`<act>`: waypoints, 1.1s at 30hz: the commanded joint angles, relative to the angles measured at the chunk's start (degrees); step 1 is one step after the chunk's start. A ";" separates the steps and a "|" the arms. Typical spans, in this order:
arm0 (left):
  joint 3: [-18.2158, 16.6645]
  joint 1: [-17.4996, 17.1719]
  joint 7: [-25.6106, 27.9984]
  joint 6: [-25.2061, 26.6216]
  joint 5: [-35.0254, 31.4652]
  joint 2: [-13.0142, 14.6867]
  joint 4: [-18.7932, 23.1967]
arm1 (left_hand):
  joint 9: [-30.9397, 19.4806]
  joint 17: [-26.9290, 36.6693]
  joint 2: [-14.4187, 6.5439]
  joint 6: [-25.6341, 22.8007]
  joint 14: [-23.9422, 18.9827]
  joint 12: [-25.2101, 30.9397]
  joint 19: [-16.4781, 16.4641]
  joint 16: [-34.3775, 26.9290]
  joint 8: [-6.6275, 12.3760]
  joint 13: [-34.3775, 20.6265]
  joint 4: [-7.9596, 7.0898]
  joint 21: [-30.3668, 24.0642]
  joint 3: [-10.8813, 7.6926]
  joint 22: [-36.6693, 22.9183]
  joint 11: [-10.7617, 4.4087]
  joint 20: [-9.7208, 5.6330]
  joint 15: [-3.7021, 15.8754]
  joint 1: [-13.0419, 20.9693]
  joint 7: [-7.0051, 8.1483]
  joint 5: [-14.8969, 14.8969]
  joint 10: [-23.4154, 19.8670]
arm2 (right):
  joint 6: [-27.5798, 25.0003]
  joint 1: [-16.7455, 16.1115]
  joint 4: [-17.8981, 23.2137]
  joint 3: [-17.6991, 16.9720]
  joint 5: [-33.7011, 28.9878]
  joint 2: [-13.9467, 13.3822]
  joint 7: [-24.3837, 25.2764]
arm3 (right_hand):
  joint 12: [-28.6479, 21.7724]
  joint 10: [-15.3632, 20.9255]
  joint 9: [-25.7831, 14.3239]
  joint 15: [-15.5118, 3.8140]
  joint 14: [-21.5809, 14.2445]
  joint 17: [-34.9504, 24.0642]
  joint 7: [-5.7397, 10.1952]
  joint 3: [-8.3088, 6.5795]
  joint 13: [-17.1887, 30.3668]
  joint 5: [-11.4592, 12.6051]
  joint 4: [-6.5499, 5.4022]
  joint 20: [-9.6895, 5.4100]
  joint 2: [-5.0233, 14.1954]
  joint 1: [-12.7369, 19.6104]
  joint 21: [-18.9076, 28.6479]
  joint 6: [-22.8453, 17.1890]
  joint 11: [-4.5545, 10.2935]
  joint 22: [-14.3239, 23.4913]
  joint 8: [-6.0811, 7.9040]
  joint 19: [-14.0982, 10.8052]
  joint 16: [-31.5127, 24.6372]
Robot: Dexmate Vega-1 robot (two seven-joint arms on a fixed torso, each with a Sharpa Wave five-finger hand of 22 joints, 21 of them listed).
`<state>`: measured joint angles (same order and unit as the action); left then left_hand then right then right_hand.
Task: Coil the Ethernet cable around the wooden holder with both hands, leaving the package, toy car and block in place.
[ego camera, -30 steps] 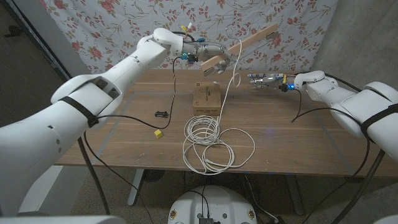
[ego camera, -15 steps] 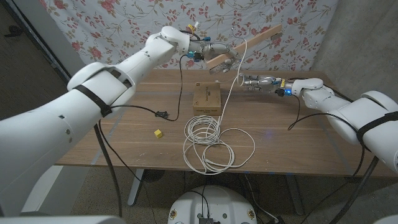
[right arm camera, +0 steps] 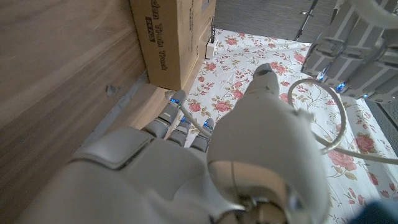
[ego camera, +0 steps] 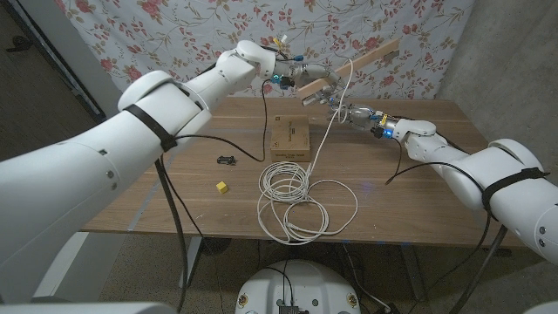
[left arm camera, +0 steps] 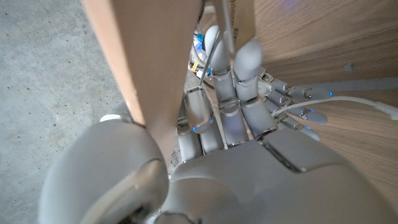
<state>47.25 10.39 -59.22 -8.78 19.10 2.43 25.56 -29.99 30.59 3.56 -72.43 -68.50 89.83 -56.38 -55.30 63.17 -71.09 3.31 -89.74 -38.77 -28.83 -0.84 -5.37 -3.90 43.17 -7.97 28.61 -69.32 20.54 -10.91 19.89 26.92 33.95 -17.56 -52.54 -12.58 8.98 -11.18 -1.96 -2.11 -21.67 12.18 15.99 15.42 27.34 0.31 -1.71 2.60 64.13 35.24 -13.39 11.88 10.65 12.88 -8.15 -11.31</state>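
A flat, pale wooden holder [ego camera: 353, 63] is gripped by the left hand [ego camera: 312, 77] and held tilted above the table [ego camera: 174, 187]. A thin white cable [ego camera: 296, 196] rises from loose coils beside the cardboard package [ego camera: 289, 136] to the right hand [ego camera: 356, 112], whose fingers are open around it just below the holder.

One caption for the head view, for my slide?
Left hand holds wooden holder aloft; right hand reaches the Ethernet cable.

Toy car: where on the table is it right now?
In the head view the toy car sits on the table's left half, left of the package and just beyond the yellow block.
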 commanded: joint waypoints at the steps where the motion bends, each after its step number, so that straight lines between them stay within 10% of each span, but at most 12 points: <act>1: 0.22 1.23 2.81 -0.10 -1.30 -2.98 -4.14 | -0.05 17.65 -7.95 0.13 -13.20 -0.03 -1.04 -33.80 0.62 0.02 0.16 -0.12 -0.27 -0.09 -0.75 -2.97 9.98 7.43 -0.35 0.22 -0.46 | -0.34 -0.96 -0.22 -3.95 0.72 4.72 1.52 | -1.03 4.11 -0.17 -4.23 -3.30 1.50 0.29 0.99 -0.50 0.84 -0.33 0.64 0.72 0.05 0.00 -5.98 0.24 0.13 1.48 -1.46 -1.80; 9: 0.45 1.31 5.20 0.89 -1.67 -3.19 -4.45 | 0.05 17.68 -8.01 0.23 -13.16 -0.06 -0.99 -33.74 0.78 0.01 0.21 -0.06 -0.32 -0.07 -0.93 -2.94 10.01 7.42 -0.24 0.21 -0.34 | -1.53 -0.87 -0.27 -5.79 0.81 6.99 0.06 | -2.42 10.37 -0.06 -3.32 -9.61 2.08 0.10 1.84 -1.05 1.43 -0.92 0.79 1.71 -0.28 0.60 -11.94 -0.27 0.27 2.35 -4.04 -4.36; 11: 0.69 1.39 5.94 1.16 -1.86 -3.38 -4.54 | -0.01 17.90 -8.04 0.26 -13.30 -0.05 -0.96 -33.93 0.88 0.02 0.23 -0.06 -0.34 -0.06 -0.77 -2.95 10.01 7.44 -0.35 0.21 -0.35 | -1.87 -0.90 -0.32 -6.52 1.03 7.65 0.34 | -3.50 15.35 0.06 -5.27 -15.03 1.59 0.05 1.67 -1.34 1.76 -1.07 0.22 3.55 0.52 1.54 -18.95 -0.71 0.46 3.63 -6.64 -6.97; 17: 1.36 1.64 8.14 1.87 -2.18 -4.01 -4.72 | -0.08 18.12 -8.07 0.42 -13.35 -0.06 -1.07 -34.03 1.08 0.02 0.25 -0.14 -0.35 -0.16 -0.70 -2.94 10.07 7.39 -0.23 0.18 -0.31 | -4.59 -0.92 -0.42 -8.56 0.66 9.10 3.74 | -6.35 28.64 0.37 -8.66 -31.37 -1.33 -3.30 -0.61 -2.15 1.37 -2.55 -0.53 8.28 3.05 5.38 -32.78 -4.30 1.20 5.02 -12.26 -14.72; 24: 2.19 1.97 10.91 3.01 -2.47 -4.44 -4.86 | 0.00 17.87 -8.11 0.49 -13.04 -0.04 -0.83 -33.68 1.16 0.02 0.24 -0.20 -0.36 -0.48 -0.82 -2.98 10.10 7.35 -0.28 0.16 -0.38 | -7.03 -2.76 2.99 -10.84 -0.15 9.31 4.95 | -10.98 41.21 -0.18 -9.85 -40.01 -7.45 -6.05 -4.90 -0.48 -0.19 -3.01 -0.70 8.66 6.44 7.87 -44.70 -6.38 1.46 7.39 -13.19 -21.60; 33: 2.96 2.15 13.23 3.96 -2.31 -4.75 -4.95 | 0.14 18.22 -8.16 0.58 -13.30 -0.06 -0.91 -33.93 1.35 0.01 0.26 -0.13 -0.39 -0.66 -0.74 -3.00 10.15 7.28 -0.24 0.13 -0.40 | -9.54 -3.27 4.04 -13.05 -1.74 9.85 6.17 | -13.75 47.73 -0.28 -10.09 -49.20 -10.91 -7.48 -7.47 1.06 -1.03 -3.90 -1.73 8.82 8.56 10.62 -46.13 -8.40 1.52 6.56 -16.21 -25.94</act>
<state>49.32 12.25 -48.94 -5.96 16.82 -1.85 20.83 -29.66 30.59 3.26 -71.99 -68.50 89.83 -56.38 -55.30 64.23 -71.09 3.31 -89.74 -38.77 -29.51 -0.85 -5.37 -3.90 42.87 -8.18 28.60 -69.31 13.94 -13.27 22.15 16.78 33.72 -8.64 -47.99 -25.73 55.13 -11.31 -5.35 -47.77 -31.41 7.05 9.41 15.98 26.40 -3.35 -2.52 10.88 71.52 44.82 -55.93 3.80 11.88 19.86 -23.01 -35.66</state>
